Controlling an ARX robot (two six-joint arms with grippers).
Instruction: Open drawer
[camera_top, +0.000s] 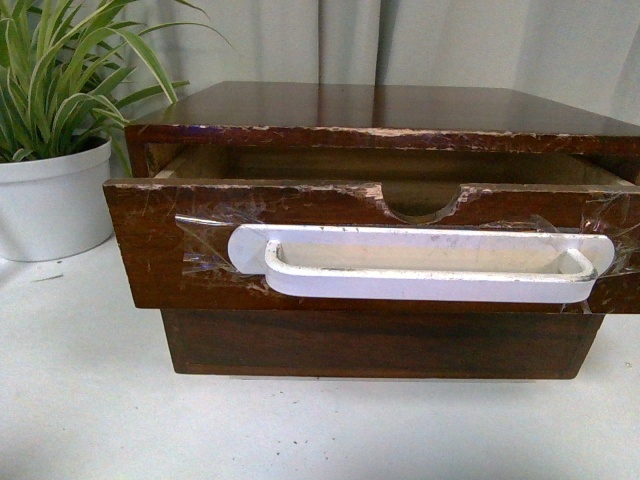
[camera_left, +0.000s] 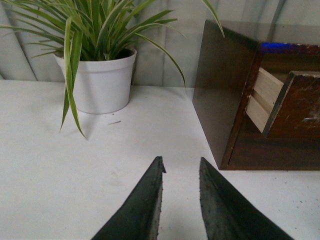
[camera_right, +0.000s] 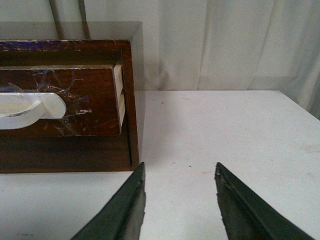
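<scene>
White table (camera_top: 80, 400) carries everything; pale curtain behind. Dark wood cabinet (camera_top: 400, 105) sits center on the table, glossy top, chipped front edge. The drawer (camera_top: 150, 250), upper of 2 fronts, stands part-way out of the cabinet: scratched brown front well forward of the carcass, open gap behind its rim, pale wooden side exposed in both wrist views. Plain lower front (camera_top: 380, 345) sits flush, set back under the drawer. Potted plant (camera_top: 50, 200) in a white pot stands near the cabinet's left end, striped leaves arching over it. Left gripper (camera_left: 181, 162) hangs over bare table between the pot and the cabinet's side, fingers slightly apart with a narrow gap, nothing between them. Right gripper (camera_right: 180, 167) hangs over bare table off the cabinet's other end, fingers spread wider, pinching nothing. Neither touches the drawer. Long white handle (camera_top: 420, 285) runs across the drawer front, ends under clear tape (camera_top: 205, 245). Half-round notch (camera_top: 418, 205) cut in the rim above the handle.
</scene>
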